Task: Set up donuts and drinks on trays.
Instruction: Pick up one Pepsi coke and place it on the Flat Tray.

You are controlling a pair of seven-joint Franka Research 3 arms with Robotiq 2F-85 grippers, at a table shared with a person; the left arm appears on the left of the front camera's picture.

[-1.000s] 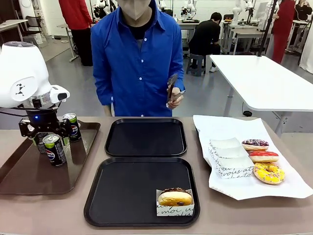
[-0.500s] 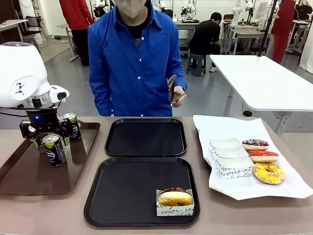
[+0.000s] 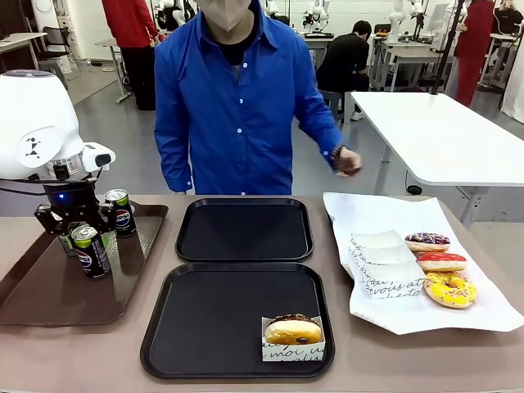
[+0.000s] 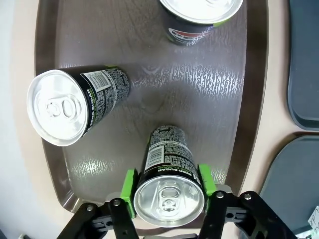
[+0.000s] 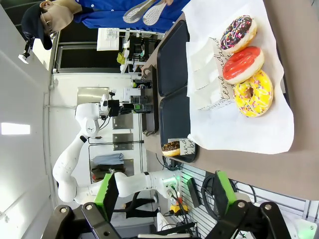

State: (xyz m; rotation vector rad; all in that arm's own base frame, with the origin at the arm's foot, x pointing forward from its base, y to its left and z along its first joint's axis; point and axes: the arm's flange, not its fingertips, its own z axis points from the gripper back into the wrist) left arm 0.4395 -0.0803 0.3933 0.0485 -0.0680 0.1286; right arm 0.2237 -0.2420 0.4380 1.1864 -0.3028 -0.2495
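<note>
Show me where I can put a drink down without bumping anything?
The far matte black rectangular tray is bare. The near black tray is free left of its sleeved chocolate donut. The glossy brown tray is crowded with slim dark cans, one between the left jaws.

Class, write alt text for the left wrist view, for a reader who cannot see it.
Green pads of the left gripper flank an upright can on a brown tray. A second can and a third can stand farther along it; black trays lie alongside.
</note>
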